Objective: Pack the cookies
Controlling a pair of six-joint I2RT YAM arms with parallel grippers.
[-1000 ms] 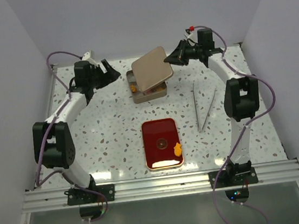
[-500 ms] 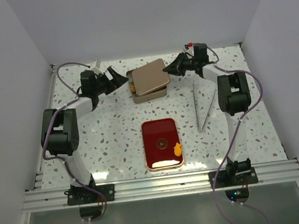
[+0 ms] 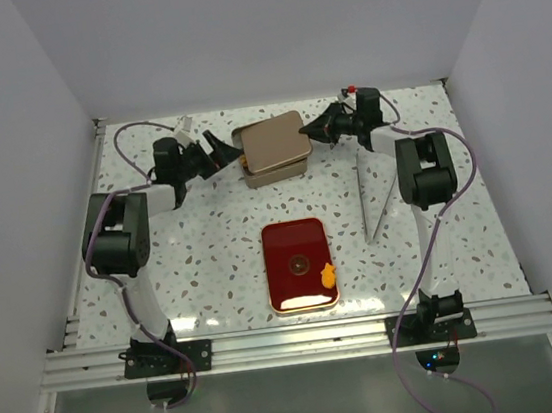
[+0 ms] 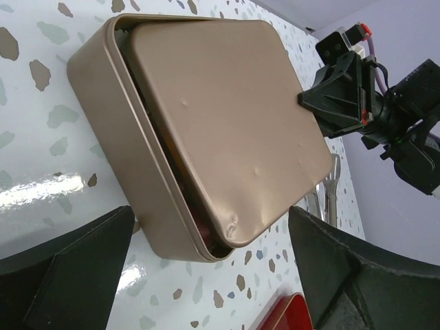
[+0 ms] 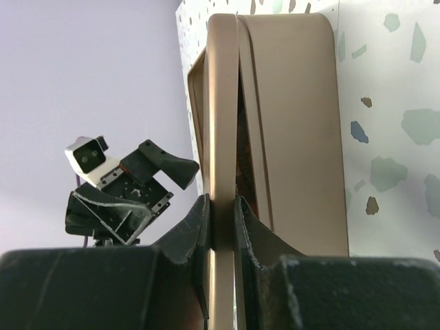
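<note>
A gold tin stands at the back of the table with its gold lid lying askew on it, a gap still showing along one side. My right gripper is shut on the lid's right edge, which its fingers pinch in the right wrist view. My left gripper is wide open just left of the tin, touching nothing. Something dark shows through the gap. On the red tray lie an irregular orange cookie and a brown disc.
Metal tongs lie on the speckled table right of the tin and tray. White walls close in the back and both sides. Both arms reach across the back of the table, and the red tray sits in the middle front.
The right gripper has brought the tilted lid down and left onto the tin. The left arm has swung in toward the tin's left side, its jaws opening fully.
</note>
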